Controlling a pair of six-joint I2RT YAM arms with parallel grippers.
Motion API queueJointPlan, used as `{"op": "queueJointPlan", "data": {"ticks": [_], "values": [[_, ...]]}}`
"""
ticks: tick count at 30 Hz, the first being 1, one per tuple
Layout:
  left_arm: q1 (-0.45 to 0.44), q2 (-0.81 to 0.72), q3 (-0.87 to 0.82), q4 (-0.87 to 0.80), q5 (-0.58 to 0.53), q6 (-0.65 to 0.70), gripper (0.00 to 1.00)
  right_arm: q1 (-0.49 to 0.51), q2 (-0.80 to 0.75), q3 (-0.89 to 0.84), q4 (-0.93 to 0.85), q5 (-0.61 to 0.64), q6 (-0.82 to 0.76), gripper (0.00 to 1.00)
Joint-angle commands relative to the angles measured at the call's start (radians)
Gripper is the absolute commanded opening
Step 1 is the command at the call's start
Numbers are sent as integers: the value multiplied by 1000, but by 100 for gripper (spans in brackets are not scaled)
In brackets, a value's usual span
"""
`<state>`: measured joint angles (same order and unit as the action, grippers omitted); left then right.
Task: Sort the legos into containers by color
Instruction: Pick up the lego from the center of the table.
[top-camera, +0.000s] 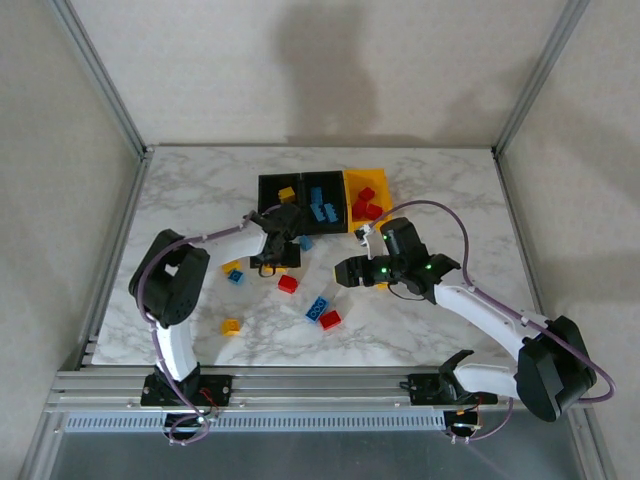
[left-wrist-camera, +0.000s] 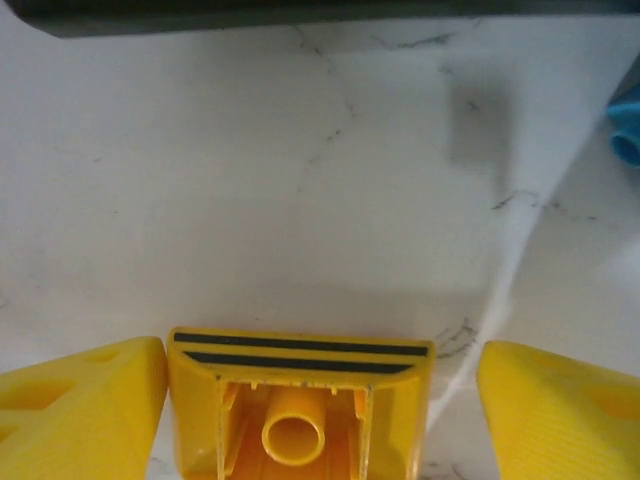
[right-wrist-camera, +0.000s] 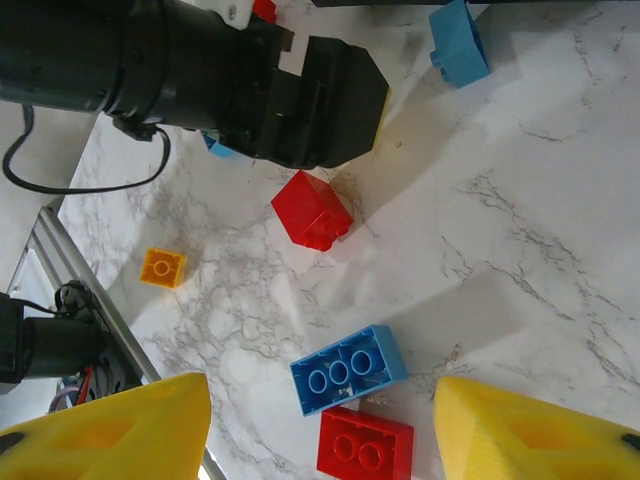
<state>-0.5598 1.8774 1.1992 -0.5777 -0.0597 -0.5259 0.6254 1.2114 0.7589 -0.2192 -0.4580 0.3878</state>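
First, nearest the arms: a lone yellow brick (top-camera: 231, 326) on the marble table (top-camera: 450, 200), left of centre.
- To its right, a near red brick (top-camera: 330, 320) lies just beside a long blue brick (top-camera: 318, 309).
- Right gripper (right-wrist-camera: 322, 395): above that pair, with its yellow fingers (right-wrist-camera: 120, 430) spread wide and nothing between them.
- Farther out, a second red brick (top-camera: 288, 284) lies by itself. To its left, a small blue brick (top-camera: 235, 277) and a small yellow brick (top-camera: 232, 266) lie close together.
- Left gripper (left-wrist-camera: 322, 352): jaws parted and down near the table. An upturned yellow brick (left-wrist-camera: 300, 400), hollow side toward the wrist camera, sits between the fingers. It is close against one finger and apart from the other, so it is not clamped.
- Beyond that, a far blue brick (top-camera: 305, 242) lies just short of the bins.
- Containers, three joined in a row at the far middle:
  - The left black bin (top-camera: 264, 183) holds a yellow lego (top-camera: 287, 194).
  - The middle black bin (top-camera: 322, 176) holds blue legos (top-camera: 322, 211).
  - The yellow-orange bin (top-camera: 386, 190) holds red legos (top-camera: 366, 205).
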Motion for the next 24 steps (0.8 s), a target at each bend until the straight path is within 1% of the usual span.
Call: {"op": "queueJointPlan", "data": {"ticks": [1, 3, 10, 11, 17, 24], "values": [[1, 33, 20, -8, 14, 27, 79, 5, -10, -11, 21, -10, -6, 60], [5, 43, 20, -3, 18, 30, 77, 6, -7, -8, 21, -10, -5, 60], [10, 45, 13, 3, 37, 34, 58, 5, -2, -2, 18, 4, -6, 59], [11, 41, 15, 1, 36, 36, 56, 5, 0, 0, 20, 4, -5, 59], [11, -14, 57, -54, -4, 59, 53, 5, 9, 16, 17, 0, -13, 58], [15, -18, 226, -174, -97, 173, 53, 6, 11, 12, 25, 4, -9, 58]]}}
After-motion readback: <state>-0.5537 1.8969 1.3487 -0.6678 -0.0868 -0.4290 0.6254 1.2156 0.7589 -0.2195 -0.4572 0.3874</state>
